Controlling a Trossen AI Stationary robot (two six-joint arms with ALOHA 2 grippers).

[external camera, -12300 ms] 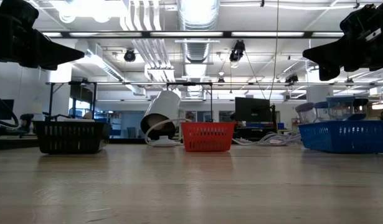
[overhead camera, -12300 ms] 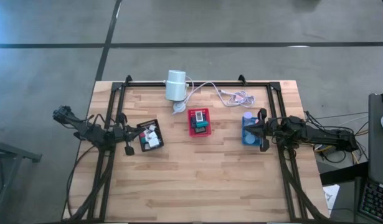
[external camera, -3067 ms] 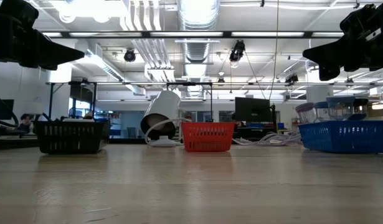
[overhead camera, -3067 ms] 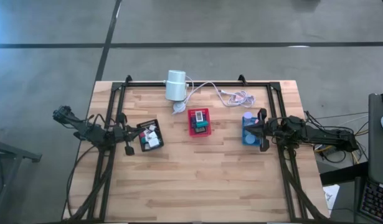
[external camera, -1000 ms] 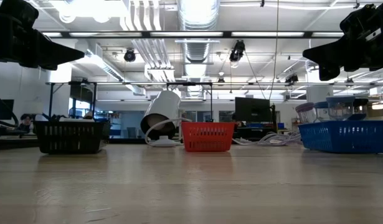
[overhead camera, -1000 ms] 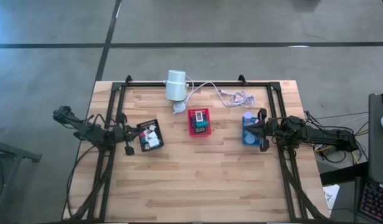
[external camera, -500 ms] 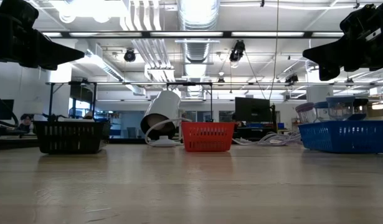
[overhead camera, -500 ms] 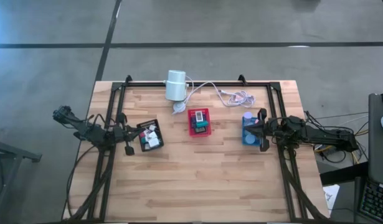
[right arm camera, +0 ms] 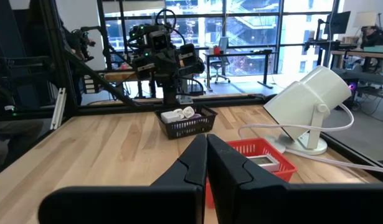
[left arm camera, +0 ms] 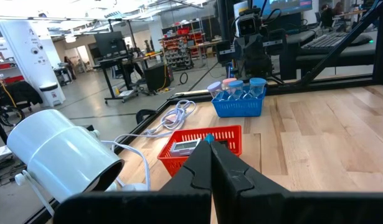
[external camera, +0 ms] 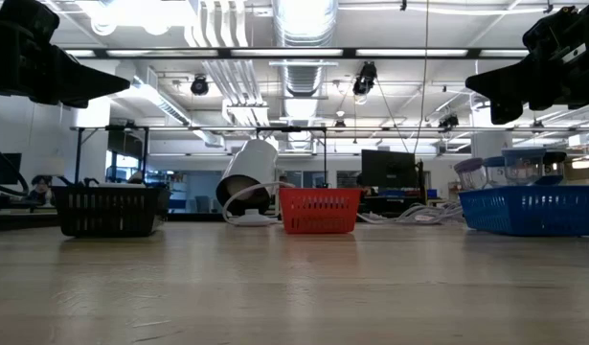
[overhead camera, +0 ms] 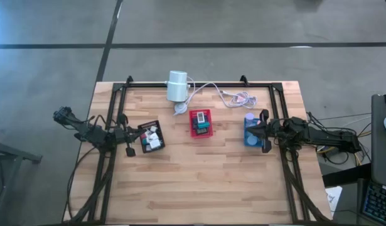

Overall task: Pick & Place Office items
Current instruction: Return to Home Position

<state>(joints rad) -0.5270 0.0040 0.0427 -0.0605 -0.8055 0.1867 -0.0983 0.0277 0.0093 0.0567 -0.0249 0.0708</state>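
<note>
Stationery sorted, arms at rest: the office items (overhead camera: pixel 153 139) lie inside three small baskets set in a row across the middle of the wooden table (overhead camera: pixel 199 182), with no loose piece visible on the boards. White and pink pieces fill the black basket (external camera: pixel 107 213) on the left. A white clock-like block (overhead camera: pixel 199 117) and a teal piece (overhead camera: pixel 204 128) sit in the red basket (external camera: pixel 319 213) at centre. Round-topped pieces (left arm camera: pixel 240 87) in blue, pink and purple stand in the blue basket (external camera: pixel 529 213) on the right.

The left pincer (left arm camera: pixel 208 148) hangs above the table just beside the black basket, closed tight on nothing. The right pincer (right arm camera: pixel 207 146) hangs over the blue basket, likewise closed and empty. Each is raised off the boards and levelled toward the centre, a posture that reads as parking rather than reaching: a closed pincer snags nothing, and each arm waits at the basket it appears to serve.

A white cylinder (overhead camera: pixel 177 86) lies at the table's far edge, its cable (overhead camera: pixel 218 90) trailing to the right, well apart from both arms. Judged from this layout, the placing is complete and both arms are at rest.
</note>
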